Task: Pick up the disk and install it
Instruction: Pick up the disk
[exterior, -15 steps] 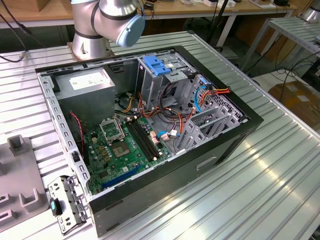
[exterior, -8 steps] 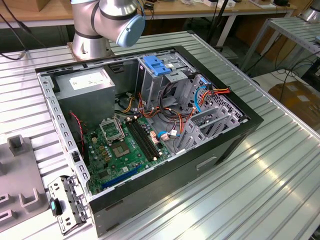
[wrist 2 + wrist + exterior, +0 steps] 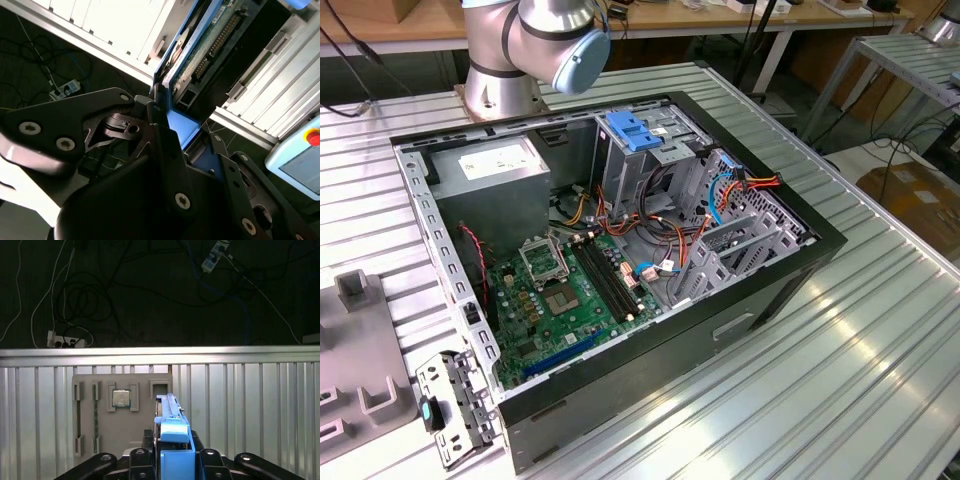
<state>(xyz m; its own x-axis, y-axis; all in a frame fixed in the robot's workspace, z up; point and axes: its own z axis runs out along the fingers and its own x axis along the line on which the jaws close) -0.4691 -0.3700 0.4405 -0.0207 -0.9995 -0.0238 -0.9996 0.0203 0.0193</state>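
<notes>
My gripper (image 3: 173, 446) is shut on the disk (image 3: 170, 407), which stands on its edge between the black fingers with a blue side rail facing the first wrist view. In the second wrist view the disk (image 3: 210, 42) shows its green circuit board and blue rail, clamped in the gripper (image 3: 184, 132). The disk hangs over a grey fixture plate (image 3: 90, 440) on the ribbed metal table. The open computer case (image 3: 800, 270) lies on its side in the exterior view, with its drive cage and blue latch plate (image 3: 636, 131) at the back.
A processor chip (image 3: 120, 398) sits in a holder on the fixture plate, beside an empty slot (image 3: 159, 386). The case holds a grey power-supply box (image 3: 495, 165), a green motherboard (image 3: 560, 300) and loose cables. The arm's base (image 3: 505, 85) stands behind the case. Cables lie on the floor beyond the table edge.
</notes>
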